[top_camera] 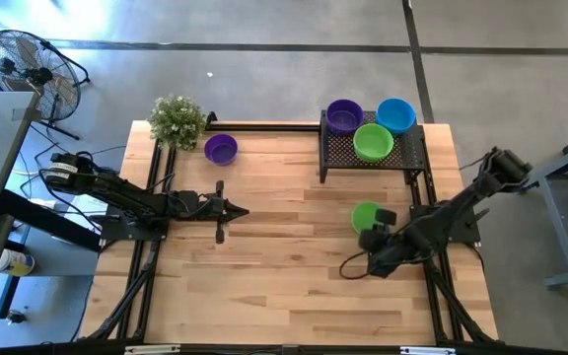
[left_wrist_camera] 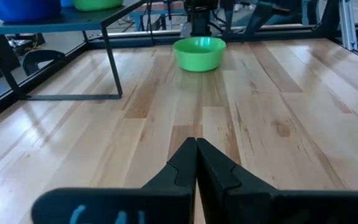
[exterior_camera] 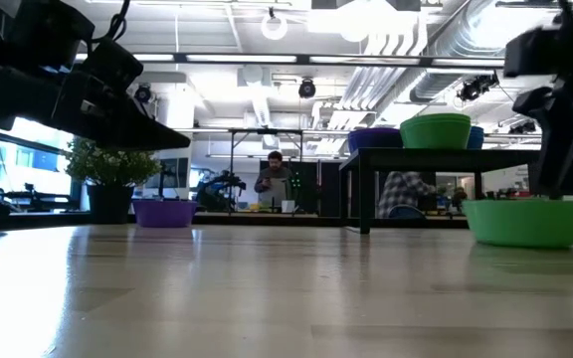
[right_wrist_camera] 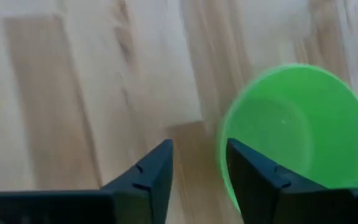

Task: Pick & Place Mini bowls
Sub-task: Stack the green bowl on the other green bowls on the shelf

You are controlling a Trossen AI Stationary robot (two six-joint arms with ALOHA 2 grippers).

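Note:
A green mini bowl (top_camera: 366, 215) stands upright on the wooden table at the right, also seen in the right wrist view (right_wrist_camera: 297, 124) and the low view (exterior_camera: 527, 220). My right gripper (right_wrist_camera: 197, 168) hangs open over its rim, pointing steeply down, with bare table between the fingers. A purple mini bowl (top_camera: 221, 149) sits at the far left by the plant. A purple (top_camera: 344, 115), a blue (top_camera: 395, 114) and a green bowl (top_camera: 373, 141) rest on the black mesh tray (top_camera: 407, 156). My left gripper (top_camera: 240, 211) waits shut above the table's middle left. My right gripper comes from above, and one finger (right_wrist_camera: 253, 177) shows in front of the green bowl's rim (right_wrist_camera: 224, 140), with the other finger outside the bowl. Whether that finger touches the rim I cannot tell. The bowl stands flat on the table.
A leafy potted plant (top_camera: 177, 120) stands at the far left corner. The mesh tray stands raised on legs (exterior_camera: 364, 194) at the far right. Bare wood spans the table's middle and near side. A person (exterior_camera: 275, 184) sits in the room beyond.

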